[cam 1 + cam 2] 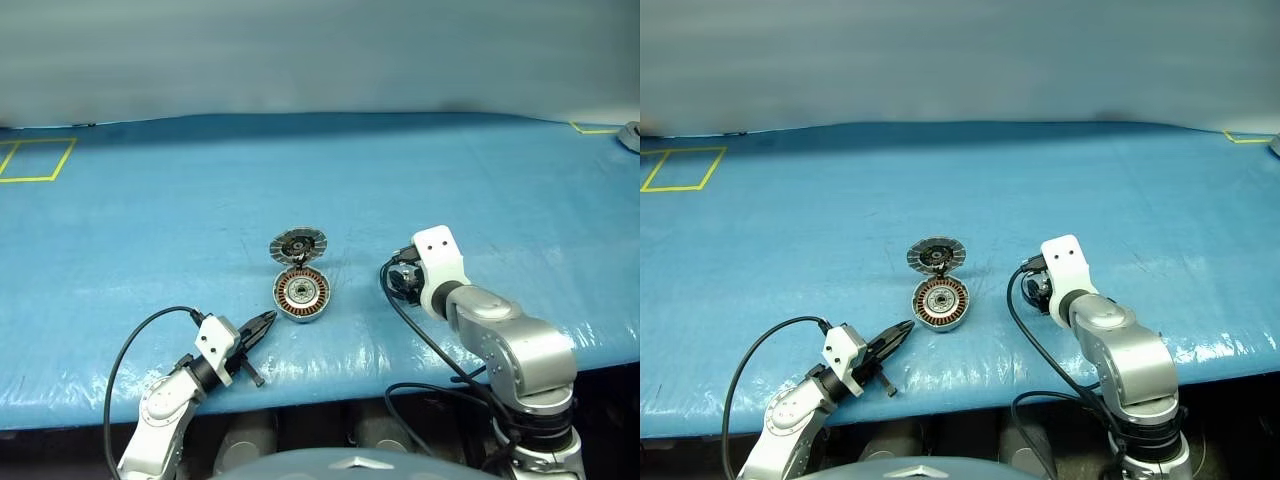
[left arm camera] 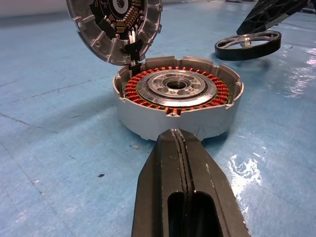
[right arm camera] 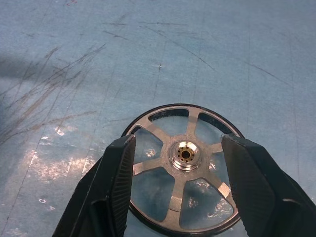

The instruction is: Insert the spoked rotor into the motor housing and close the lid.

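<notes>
Yellow tape rectangle (image 1: 36,160) at far left of the blue table (image 1: 180,230). Left tool (image 1: 262,322) at near left, fingers pressed together, nothing held, tip pointing right toward the motor housing (image 1: 301,294) and stopping just short of it. Housing sits on the table at near centre, copper windings in a ring around a silver centre with a dark bore. Lid (image 1: 298,245) stands open, tilted up from the far edge of the housing, touching it at that edge, finned rim and dark inner face showing. Right of the housing, apart from it, spoked rotor (image 3: 183,168) lies flat on the table, silver spokes, small hub, dark outer rim. Right tool (image 3: 178,170) is over the rotor, fingers spread wide on either side of the hub above the wheel; contact with it can't be told. Another yellow tape corner (image 1: 592,128) at far right.
</notes>
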Robot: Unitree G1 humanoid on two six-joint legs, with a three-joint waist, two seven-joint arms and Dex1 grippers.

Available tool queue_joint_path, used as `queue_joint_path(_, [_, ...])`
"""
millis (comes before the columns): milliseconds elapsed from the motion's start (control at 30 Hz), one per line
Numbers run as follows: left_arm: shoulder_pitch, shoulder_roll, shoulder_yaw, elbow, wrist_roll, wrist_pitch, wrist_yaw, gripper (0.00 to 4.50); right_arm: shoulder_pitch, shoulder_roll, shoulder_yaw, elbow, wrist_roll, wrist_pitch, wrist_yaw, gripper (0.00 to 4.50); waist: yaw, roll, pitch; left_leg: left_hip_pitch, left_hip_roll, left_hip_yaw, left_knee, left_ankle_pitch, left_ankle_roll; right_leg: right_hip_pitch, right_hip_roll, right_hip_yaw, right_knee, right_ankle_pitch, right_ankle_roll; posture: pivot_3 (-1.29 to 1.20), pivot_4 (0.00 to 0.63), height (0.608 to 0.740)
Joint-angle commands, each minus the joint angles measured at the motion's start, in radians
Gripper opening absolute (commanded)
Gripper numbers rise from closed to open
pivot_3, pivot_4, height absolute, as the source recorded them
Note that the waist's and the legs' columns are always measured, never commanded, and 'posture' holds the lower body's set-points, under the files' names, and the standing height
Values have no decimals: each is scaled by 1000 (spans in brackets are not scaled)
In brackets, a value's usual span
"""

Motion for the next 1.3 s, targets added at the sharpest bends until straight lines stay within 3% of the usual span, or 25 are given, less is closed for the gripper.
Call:
queue_joint_path(33, [6, 0, -2, -19, -5, -8, -4, 0, 14, 29, 2, -17, -23, 10, -37, 2891, 0, 0, 0, 0, 0, 0, 0, 0, 0, 0, 0, 0, 0, 0, 0, 0, 150, 740])
queue_joint_path(467, [11, -4, -12, -40, 1, 6, 0, 0, 77, 97, -24, 39, -57, -9, -81, 2891, -1, 1, 0, 0, 0, -1, 4, 0, 1, 1, 0, 0, 0, -1, -2, 0, 150, 740])
queue_joint_path(633, [15, -2, -11, -53, 3, 17, 4, 0, 82, 109, -34, 45, -46, -13, -70, 1755, -3, -2, -2, 1, 0, -1, 4, -1, 1, 1, 0, 0, 0, -2, -3, 0, 150, 740])
queue_joint_path(733, [17, -2, -11, -59, 3, 23, 6, 0, 85, 110, -39, 43, -39, -12, -60, 1370, -5, -3, -3, 1, 0, -1, 5, -1, 1, 1, 0, 0, 0, -2, -3, 0, 150, 740])
queue_joint_path(1033, [20, 2, -11, -75, 6, 44, 7, 0, 18, -41, -23, -26, -16, -33, 26, 1355, -2, 0, -2, -1, 0, 0, 5, 0, 1, 1, -1, 0, -1, -1, -3, 0, 150, 740])
queue_joint_path(1300, [18, 1, -12, -77, 10, 47, 11, 0, -2, -93, 9, -41, 9, -63, 78, 1318, -1, 3, 0, -2, 0, 0, 3, -1, 2, 0, -1, 0, -1, -1, -2, 0, 150, 740])
